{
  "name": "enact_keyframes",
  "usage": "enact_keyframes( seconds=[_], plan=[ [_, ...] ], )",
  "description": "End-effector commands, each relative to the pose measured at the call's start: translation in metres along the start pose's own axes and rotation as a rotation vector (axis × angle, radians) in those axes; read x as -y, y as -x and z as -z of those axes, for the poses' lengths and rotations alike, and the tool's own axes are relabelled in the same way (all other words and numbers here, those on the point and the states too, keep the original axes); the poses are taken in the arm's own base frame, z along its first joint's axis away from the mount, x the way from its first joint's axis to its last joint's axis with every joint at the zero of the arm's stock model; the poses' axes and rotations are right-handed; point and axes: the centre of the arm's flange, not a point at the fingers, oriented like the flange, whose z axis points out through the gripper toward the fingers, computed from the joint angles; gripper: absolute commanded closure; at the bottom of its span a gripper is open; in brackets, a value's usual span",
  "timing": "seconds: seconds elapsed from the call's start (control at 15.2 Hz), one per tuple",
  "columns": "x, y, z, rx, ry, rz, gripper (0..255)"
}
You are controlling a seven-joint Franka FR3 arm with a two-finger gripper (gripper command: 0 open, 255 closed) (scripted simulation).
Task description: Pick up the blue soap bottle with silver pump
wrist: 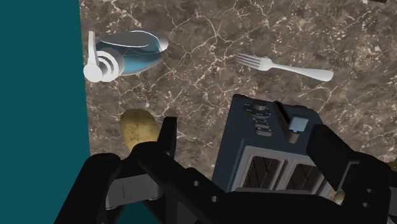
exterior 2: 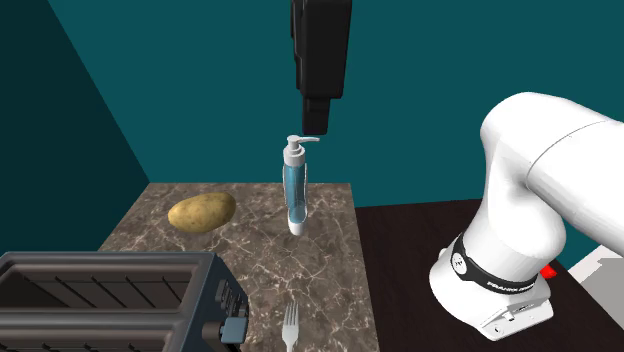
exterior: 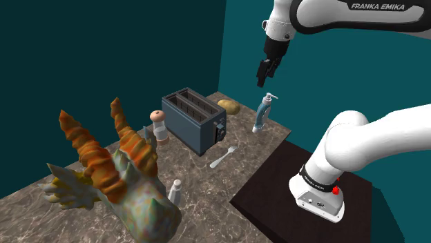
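Pincer (exterior 2: 317,128) open above upright, perhaps translucent blue bottle (exterior 2: 295,190), white pump (exterior 2: 297,143)

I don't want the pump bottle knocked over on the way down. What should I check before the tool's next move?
1. Tool open: ok, fingers stand apart in the wrist view.
2. Soap bottle upright on the counter: ok.
3. Bottle centred between the fingers: not ok, it lies off to one side in the wrist view.
4. Potato apart from the bottle: ok.
5. Toaster and fork away from the bottle: ok.
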Motion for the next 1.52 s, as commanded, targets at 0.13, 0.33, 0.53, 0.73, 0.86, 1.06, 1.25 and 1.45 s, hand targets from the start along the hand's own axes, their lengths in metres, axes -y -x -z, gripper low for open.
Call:
enact_keyframes(
  seconds=[0.13,0.33,0.53,0.73,0.86,1.06,1.25,1.45],
  plan=[
    [-0.021,-0.002,-0.017,0.005,-0.004,0.021,0],
    [-0.052,-0.004,-0.043,0.011,-0.01,0.052,0],
    [-0.082,-0.008,-0.069,0.018,-0.016,0.083,0],
    [-0.112,-0.013,-0.095,0.025,-0.022,0.114,0],
    [-0.132,-0.016,-0.113,0.03,-0.025,0.135,0],
    [-0.162,-0.022,-0.14,0.037,-0.031,0.166,0],
    [-0.166,-0.022,-0.154,0.038,-0.032,0.171,0],
    [-0.165,-0.022,-0.17,0.038,-0.032,0.171,0]
  ],
)
